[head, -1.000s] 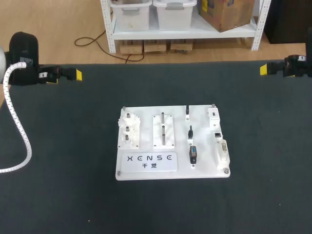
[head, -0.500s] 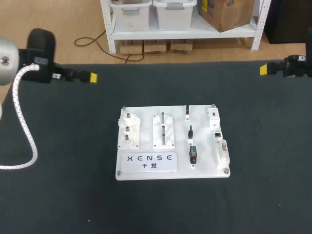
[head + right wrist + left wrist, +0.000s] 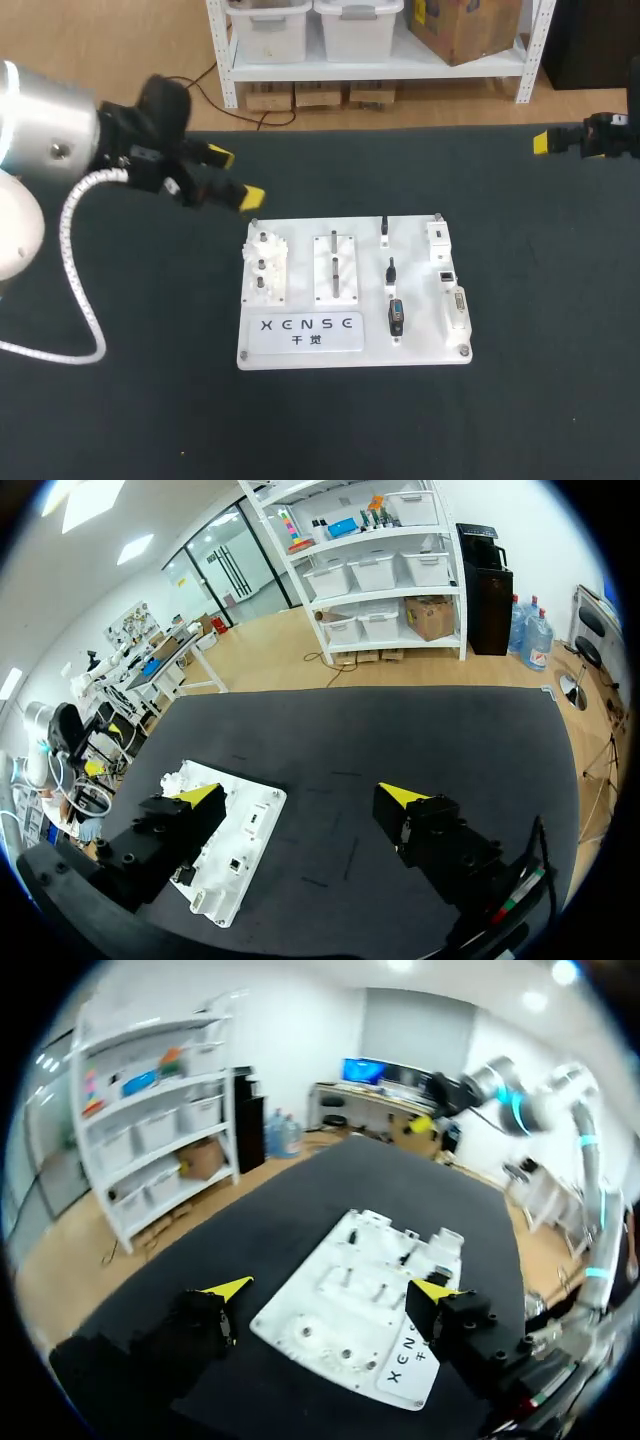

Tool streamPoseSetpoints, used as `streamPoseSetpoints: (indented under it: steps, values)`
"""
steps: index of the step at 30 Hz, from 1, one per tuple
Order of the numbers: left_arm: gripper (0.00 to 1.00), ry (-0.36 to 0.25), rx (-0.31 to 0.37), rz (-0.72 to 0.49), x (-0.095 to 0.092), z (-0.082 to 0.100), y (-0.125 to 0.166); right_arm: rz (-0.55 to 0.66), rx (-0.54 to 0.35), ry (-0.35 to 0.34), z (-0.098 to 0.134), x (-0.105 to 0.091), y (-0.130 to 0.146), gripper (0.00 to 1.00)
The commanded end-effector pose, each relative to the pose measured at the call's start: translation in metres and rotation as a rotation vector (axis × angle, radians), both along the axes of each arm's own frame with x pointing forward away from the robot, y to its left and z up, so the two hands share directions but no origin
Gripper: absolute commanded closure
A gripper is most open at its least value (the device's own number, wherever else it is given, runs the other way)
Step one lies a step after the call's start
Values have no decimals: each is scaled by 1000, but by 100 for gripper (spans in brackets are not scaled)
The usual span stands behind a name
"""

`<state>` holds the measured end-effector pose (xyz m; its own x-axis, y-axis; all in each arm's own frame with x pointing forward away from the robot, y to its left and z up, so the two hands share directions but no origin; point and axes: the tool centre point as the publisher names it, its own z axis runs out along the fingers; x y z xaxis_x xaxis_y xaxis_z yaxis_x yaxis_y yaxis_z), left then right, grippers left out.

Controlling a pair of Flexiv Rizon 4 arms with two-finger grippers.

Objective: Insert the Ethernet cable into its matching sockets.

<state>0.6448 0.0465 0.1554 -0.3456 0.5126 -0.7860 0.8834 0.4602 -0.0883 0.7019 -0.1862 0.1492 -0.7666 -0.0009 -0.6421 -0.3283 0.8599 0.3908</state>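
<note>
The white practice board [image 3: 420,322] lies in the middle of the dark table. Small black plugs [image 3: 396,318] stand in its middle column, and a small dark socket [image 3: 446,274] sits in the right column; I cannot make out an Ethernet cable. My left gripper [image 3: 232,176] hovers open just off the board's far left corner, holding nothing. In the left wrist view that gripper [image 3: 330,1288] looks down over the board [image 3: 300,1310] between its tips. My right gripper [image 3: 541,143] is at the table's far right edge, open and empty [image 3: 300,793], well away from the board [image 3: 245,860].
White gear pegs [image 3: 264,265] and a slotted block [image 3: 335,268] take up the board's left half. A printed label [image 3: 306,331] covers its front left. The dark mat [image 3: 150,400] stretches out around the board on all sides.
My left arm has swung in from the far left edge to the board's far left corner. The right arm and the board have not moved.
</note>
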Motion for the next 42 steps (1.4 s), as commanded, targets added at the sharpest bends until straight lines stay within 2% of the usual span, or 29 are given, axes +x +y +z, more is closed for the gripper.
streamPoseSetpoints:
  steps: [1, 12, 26, 36, 39, 42]
  values:
    - [0, -215, -30, -425, -6, -12, -13, -1, -1, 0, 0, -1, 0, 0]
    - [0, -231, -42, -444, -29, -45, -45, -1, -1, 0, 0, -1, 0, 0]
    - [0, -176, -47, -424, -50, -76, -65, -1, -1, 0, 0, -1, 0, 0]
    - [0, -145, -46, -422, -52, -91, -77, -1, -1, 0, 0, -1, 0, 0]
    - [0, -115, -51, -446, -51, -92, -80, -1, -1, 0, 0, -1, 0, 0]
    - [0, -115, -51, -446, -51, -92, -80, -1, -1, 0, 0, -1, 0, 0]
